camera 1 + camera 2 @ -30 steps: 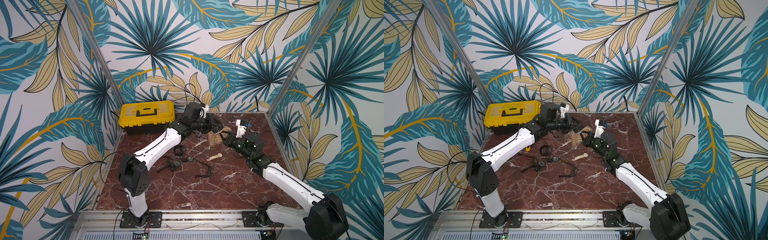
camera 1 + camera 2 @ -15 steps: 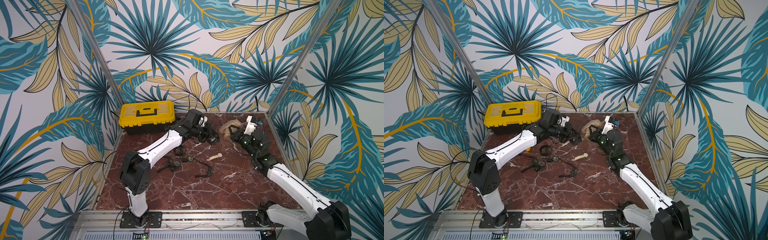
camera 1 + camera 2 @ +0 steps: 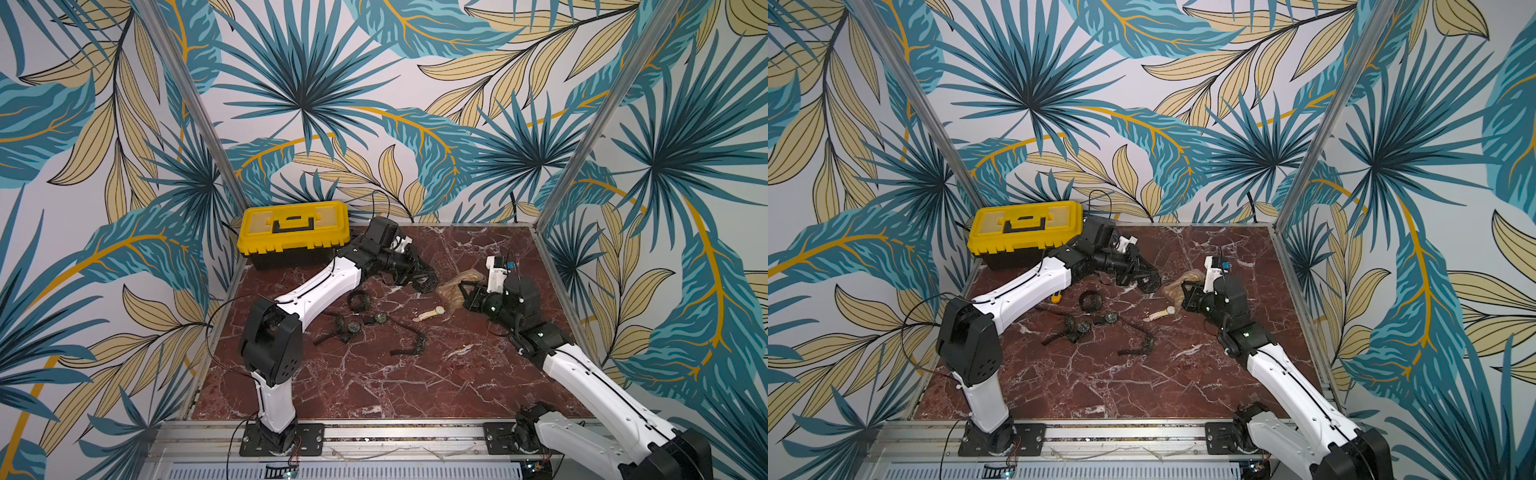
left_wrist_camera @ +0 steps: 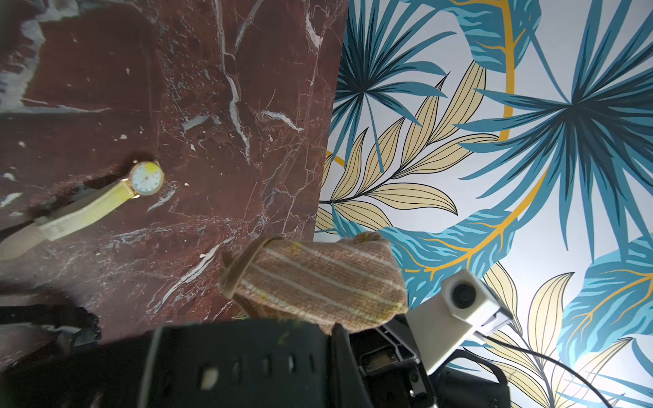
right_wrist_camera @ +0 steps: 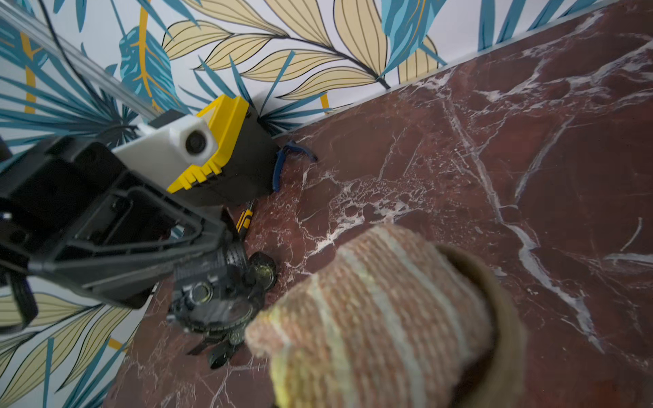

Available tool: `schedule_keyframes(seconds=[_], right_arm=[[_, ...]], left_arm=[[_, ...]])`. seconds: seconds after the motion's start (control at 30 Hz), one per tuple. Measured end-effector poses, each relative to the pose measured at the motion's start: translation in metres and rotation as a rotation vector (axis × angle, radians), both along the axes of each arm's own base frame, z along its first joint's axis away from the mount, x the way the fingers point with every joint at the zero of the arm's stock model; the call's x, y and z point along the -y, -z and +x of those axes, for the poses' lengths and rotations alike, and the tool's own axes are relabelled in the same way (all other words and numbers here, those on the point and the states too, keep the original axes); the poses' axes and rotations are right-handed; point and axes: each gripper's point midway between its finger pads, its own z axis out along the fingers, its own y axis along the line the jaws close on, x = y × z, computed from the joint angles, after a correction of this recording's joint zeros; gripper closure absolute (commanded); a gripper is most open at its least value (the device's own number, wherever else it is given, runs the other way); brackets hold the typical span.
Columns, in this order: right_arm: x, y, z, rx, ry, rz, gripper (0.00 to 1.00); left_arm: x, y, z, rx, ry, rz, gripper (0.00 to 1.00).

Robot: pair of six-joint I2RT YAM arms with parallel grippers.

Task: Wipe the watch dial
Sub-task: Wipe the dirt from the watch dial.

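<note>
The left gripper (image 3: 419, 280) is clamped on a black round-cased plastic wristwatch (image 5: 215, 307), which it holds high over the far middle of the red-brown marble-patterned tabletop (image 3: 374, 374), near the yellow plastic toolbox with a black base (image 3: 293, 230). In the right wrist view the watch shows a thick, knobbly case with a ribbed rim, and its dark glassy dial (image 5: 235, 312) faces towards the right arm. A yellowish smear sits on a small round part beside the case. In the left wrist view its broad black strap (image 4: 247, 367) runs across the foreground, punched with a row of holes and flecked with yellow-green. The right gripper (image 3: 466, 291) is closed on a striped tan-and-pink woven cloth (image 5: 374, 318), bunched into a pad with yellowish staining along one edge. The cloth's edge lies just beside the dial, and whether the two touch cannot be told. A small gold-rimmed white-faced watch on a pale cream strap (image 4: 145, 178) lies flat on the tabletop nearer the front, and several dark loose watches (image 3: 353, 326) lie beyond it towards the left arm
</note>
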Motion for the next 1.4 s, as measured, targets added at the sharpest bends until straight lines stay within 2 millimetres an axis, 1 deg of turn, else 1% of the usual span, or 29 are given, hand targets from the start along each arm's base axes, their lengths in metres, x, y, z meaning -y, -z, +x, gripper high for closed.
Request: schedule_keyframes(seconds=[0.1,0.2,0.33,0.47,0.57,0.63,0.7,0.8,0.87,0.93,1.0,1.1,1.23,1.33,1.4], right_arm=[[-0.009,0.008,-0.007,-0.005,-0.066,0.008,0.94],[-0.022,0.005,-0.009,0.015,-0.131,0.028,0.94],[-0.041,0.002,-0.006,0.032,-0.215,0.05,0.94],[-0.059,0.001,0.006,0.021,-0.266,0.052,0.94],[-0.061,0.008,0.018,0.012,-0.239,0.058,0.94],[-0.06,0.015,0.028,0.0,-0.199,0.068,0.94],[-0.057,0.023,0.037,-0.02,-0.145,0.078,0.94],[-0.05,0.037,0.047,-0.058,-0.058,0.074,0.94],[-0.044,0.043,0.053,-0.08,-0.001,0.059,0.94],[-0.038,0.045,0.058,-0.087,0.042,0.047,0.94],[-0.03,0.044,0.062,-0.085,0.088,0.033,0.94],[-0.012,0.045,0.069,-0.085,0.162,0.017,0.94],[0.007,0.046,0.07,-0.1,0.219,0.005,0.94],[0.023,0.036,0.064,-0.087,0.254,0.015,0.94],[0.037,0.026,0.059,-0.064,0.284,0.027,0.94]], left_arm=[[0.003,0.003,0.001,-0.034,0.002,-0.014,1.0],[0.006,0.005,0.002,-0.056,0.002,-0.028,1.0],[0.007,0.005,0.002,-0.073,-0.001,-0.038,1.0],[0.008,0.006,0.005,-0.079,-0.012,-0.04,1.0],[0.006,0.01,0.015,-0.076,-0.043,-0.03,1.0],[0.007,0.016,0.023,-0.075,-0.064,-0.02,1.0],[0.008,0.024,0.031,-0.073,-0.086,-0.01,1.0],[0.008,0.033,0.037,-0.078,-0.105,0.002,1.0],[0.008,0.035,0.039,-0.081,-0.113,0.006,1.0],[0.008,0.034,0.042,-0.077,-0.12,0.003,1.0],[0.007,0.03,0.042,-0.085,-0.117,-0.008,1.0],[0.009,0.02,0.039,-0.096,-0.09,-0.034,1.0],[0.009,0.01,0.04,-0.106,-0.074,-0.062,1.0],[0.003,0.008,0.047,-0.114,-0.083,-0.071,1.0],[-0.002,0.011,0.052,-0.13,-0.095,-0.071,1.0]])
